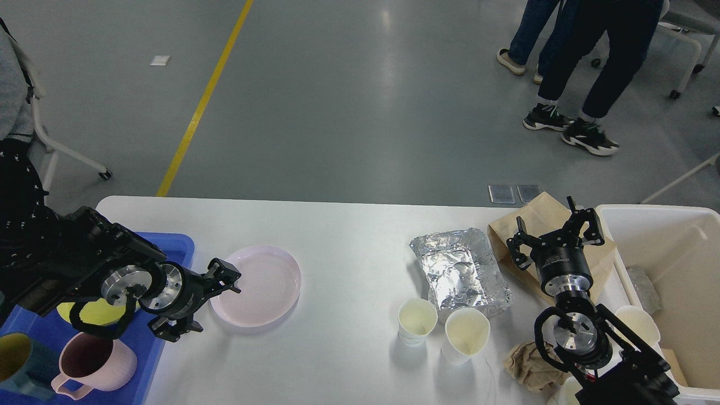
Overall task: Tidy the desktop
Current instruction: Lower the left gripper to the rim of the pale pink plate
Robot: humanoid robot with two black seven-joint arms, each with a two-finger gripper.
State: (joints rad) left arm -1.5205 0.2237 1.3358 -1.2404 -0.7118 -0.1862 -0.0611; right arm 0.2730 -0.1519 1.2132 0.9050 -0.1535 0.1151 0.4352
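the desktop [349, 236] fills the lower half of the head view, white and wide, with grey floor beyond its far edge.

left gripper [211, 301]: low over the desktop at the left rim of the pink plate [256, 285], fingers spread apart, one finger at the plate's upper left edge and the other below it near the tray edge. nothing is held between them. whether a finger touches the plate cannot be told.

blue tray [180, 247]: at the left edge of the desktop, partly hidden by the left arm. it carries a yellow plate [95, 311], a pink mug [95, 363] and a dark teal mug [17, 360].

right gripper [554, 230]: above the brown paper bag [543, 216], fingers spread, holding nothing.

foil tray [458, 273]: just left of the bag, crumpled. two paper cups [417, 320] [466, 333] stand just in front of it, side by side. a crumpled brown napkin [526, 365] lies near the front edge, beside the right arm.

white bin [664, 216]: at the right end of the desktop, with some scraps inside.
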